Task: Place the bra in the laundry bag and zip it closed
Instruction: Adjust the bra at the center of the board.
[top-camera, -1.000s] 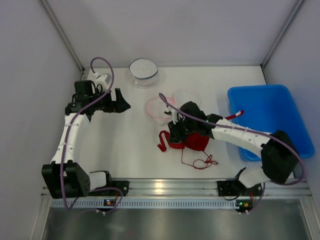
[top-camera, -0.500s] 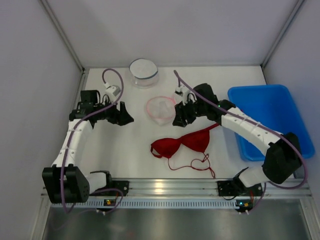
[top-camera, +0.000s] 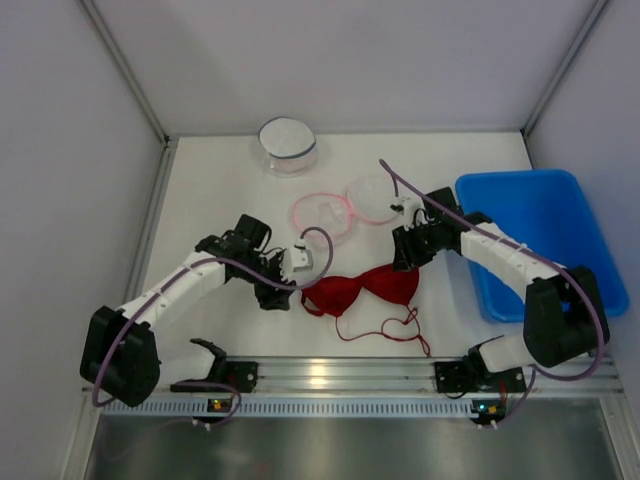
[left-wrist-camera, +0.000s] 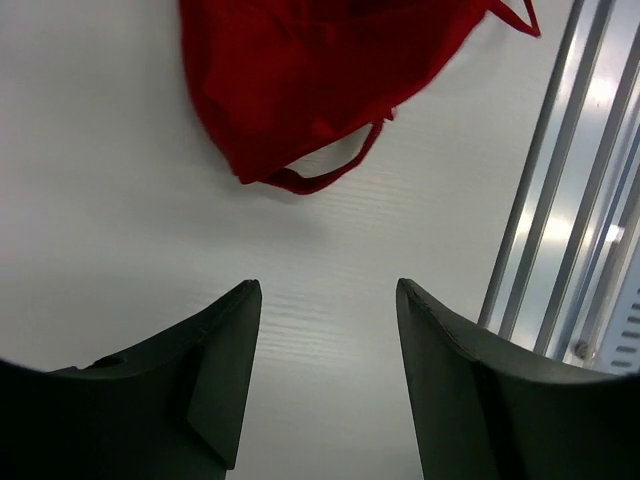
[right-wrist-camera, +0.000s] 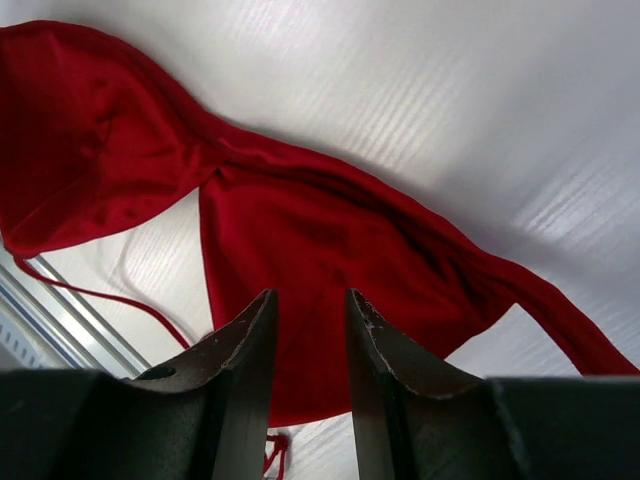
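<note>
The red bra (top-camera: 360, 289) lies spread flat on the white table near the front, its thin straps (top-camera: 392, 326) trailing toward the rail. The laundry bag (top-camera: 322, 215) is a round pink-rimmed mesh case lying open behind the bra, its second half (top-camera: 374, 198) beside it. My left gripper (top-camera: 275, 297) is low over the table just left of the bra's left cup (left-wrist-camera: 320, 70), open, with bare table between its fingers. My right gripper (top-camera: 405, 262) hovers over the right cup (right-wrist-camera: 300, 230), its jaws narrowly apart and holding nothing.
A blue bin (top-camera: 530, 230) stands at the right edge, close to the right forearm. A round white case with a blue band (top-camera: 287, 146) sits at the back. An aluminium rail (top-camera: 330, 372) runs along the front edge, also seen in the left wrist view (left-wrist-camera: 560, 200).
The bra, bunched under the right gripper a second ago, now lies spread out. The right gripper moved sideways and lower, over the right cup. The left arm swung from back left to the bra.
</note>
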